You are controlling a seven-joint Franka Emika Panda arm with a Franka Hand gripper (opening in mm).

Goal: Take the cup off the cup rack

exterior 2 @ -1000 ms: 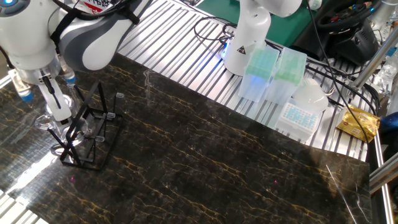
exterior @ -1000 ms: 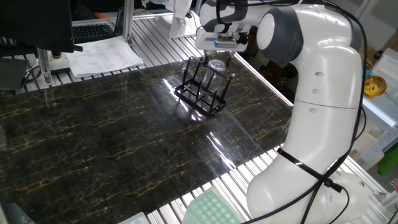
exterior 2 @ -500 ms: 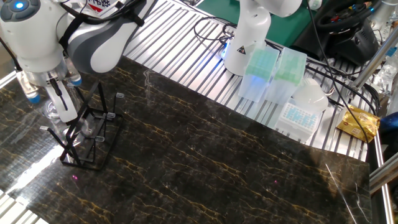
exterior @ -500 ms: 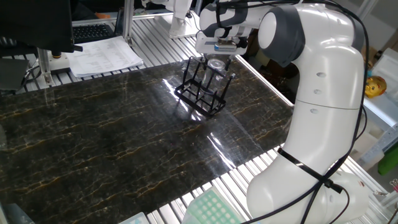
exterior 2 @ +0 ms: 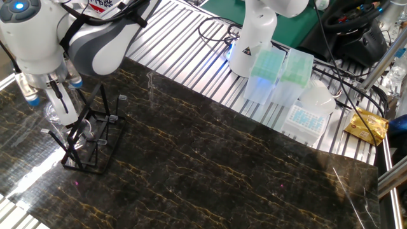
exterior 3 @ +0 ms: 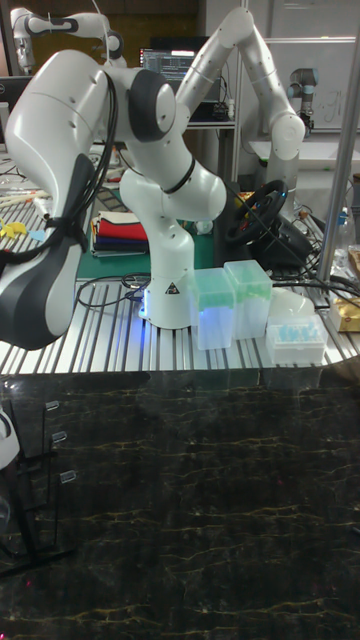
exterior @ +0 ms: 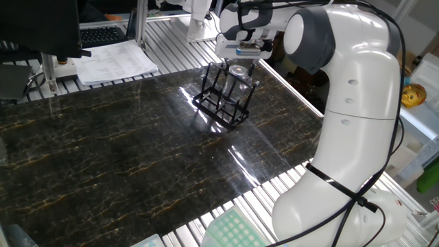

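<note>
The cup rack [exterior: 221, 103] is a black wire frame with thin upright pegs, standing on the dark marble table near its far right edge. It also shows at the left in the other fixed view as the cup rack [exterior 2: 89, 143], and at the left edge of the tall view as the cup rack [exterior 3: 40, 470]. My gripper [exterior: 240, 64] hangs straight down over the rack's far end, open at the rim of the clear glass cup [exterior: 239, 71]. The cup [exterior 2: 53, 115] sits at peg-top height beside my gripper [exterior 2: 58, 105]. Whether it is free of its peg I cannot tell.
A stack of papers [exterior: 116, 62] lies on the slatted bench behind the table. Green pipette tip boxes [exterior 2: 267, 73] and a clear tip box [exterior 2: 308, 117] stand by the arm's base [exterior 2: 251, 38]. A yellow bag [exterior 2: 367, 124] lies at the far right.
Over the last second my gripper sank a little, with the cup staying at about peg-top height. It has hardly moved in the last half second.
</note>
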